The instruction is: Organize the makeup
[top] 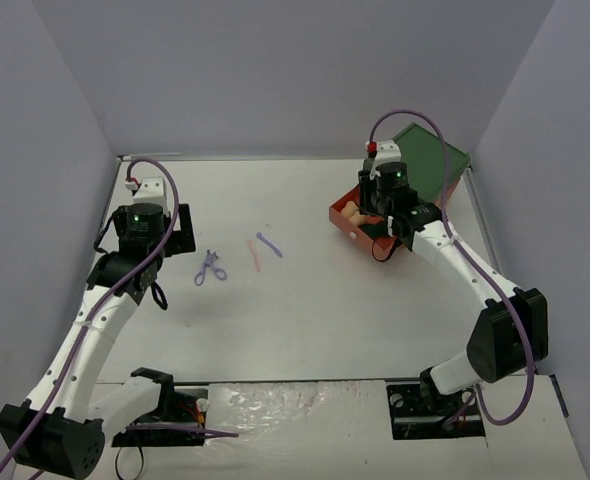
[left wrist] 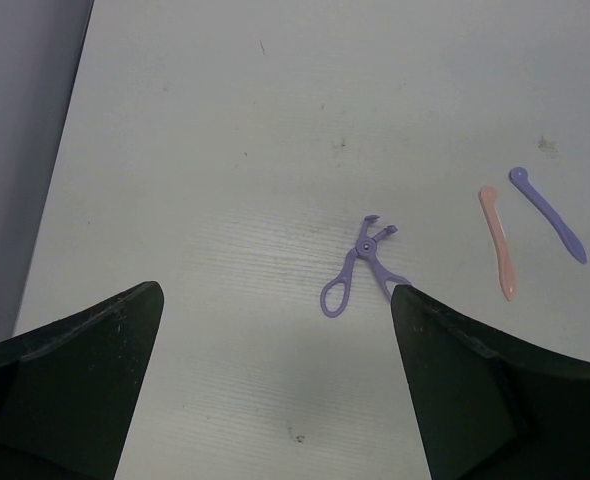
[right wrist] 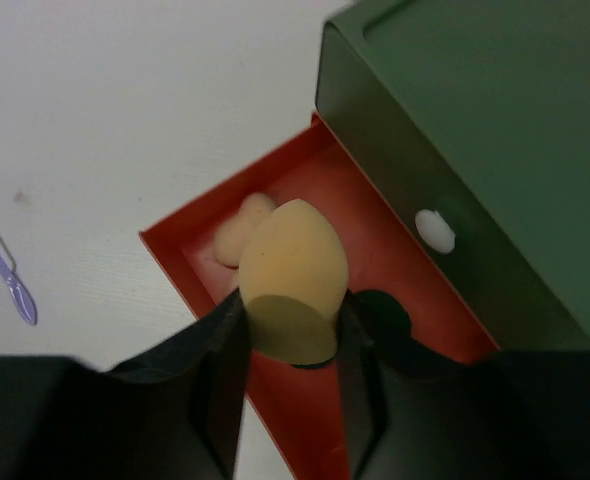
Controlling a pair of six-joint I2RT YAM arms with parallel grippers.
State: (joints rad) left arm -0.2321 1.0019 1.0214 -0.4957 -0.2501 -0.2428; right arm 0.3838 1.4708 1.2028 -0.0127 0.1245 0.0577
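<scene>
My right gripper (right wrist: 290, 335) is opening around a tan egg-shaped sponge (right wrist: 290, 275), pointed end up, over the open red drawer (right wrist: 180, 250). A second, paler sponge (right wrist: 241, 228) lies in the drawer's far corner. A dark round shape (right wrist: 385, 312) lies on the drawer floor by my finger; what it is I cannot tell. My left gripper (left wrist: 275, 292) hangs open over the table, just short of the lilac scissor-like tool (left wrist: 360, 268). To that tool's right lie a pink stick (left wrist: 497, 242) and a lilac stick (left wrist: 547, 213).
The green chest (top: 430, 160) stands at the back right against the wall, its red drawer (top: 358, 232) pulled out toward the middle. A white knob (right wrist: 435, 230) shows on the chest's front. Grey walls close in the table on three sides.
</scene>
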